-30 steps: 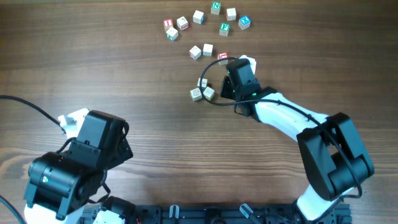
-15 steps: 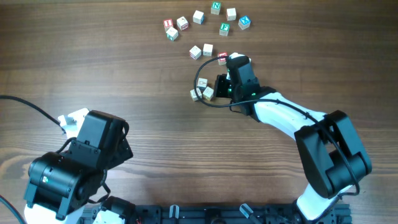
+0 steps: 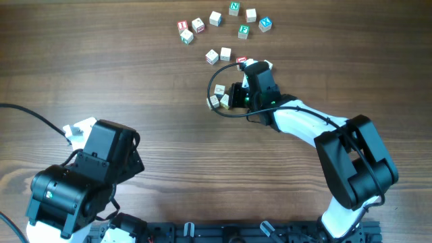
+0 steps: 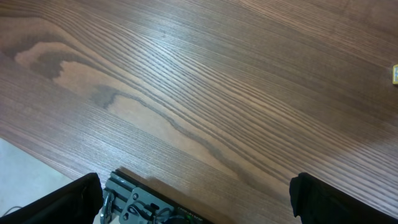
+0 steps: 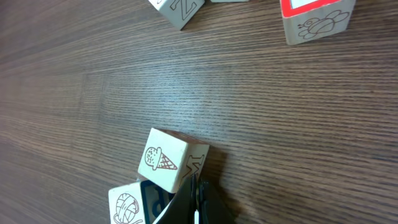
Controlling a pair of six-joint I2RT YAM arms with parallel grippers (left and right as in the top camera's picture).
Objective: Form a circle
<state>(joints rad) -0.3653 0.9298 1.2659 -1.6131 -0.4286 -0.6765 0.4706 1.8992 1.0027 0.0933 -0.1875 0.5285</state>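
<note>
Several pale wooden letter cubes lie scattered at the far side of the table, among them a green-lettered cube [image 3: 233,8] and a blue one [image 3: 265,23]. No circle is formed. Three cubes cluster by my right gripper [image 3: 234,95]. In the right wrist view that gripper [image 5: 196,190] is shut and holds nothing. Its tips touch the side of the ice-cream cube [image 5: 166,163], with a yarn-picture cube [image 5: 126,203] beside it. My left gripper [image 4: 193,208] is open over bare wood near the table's front edge.
A red-edged cube [image 5: 317,18] and another cube [image 5: 180,9] lie beyond the cluster in the right wrist view. The left arm [image 3: 84,179] is folded at the front left corner. A black cable [image 3: 27,115] runs in from the left.
My shut right gripper has slid left and now touches the three-cube cluster. The left arm has not moved.
</note>
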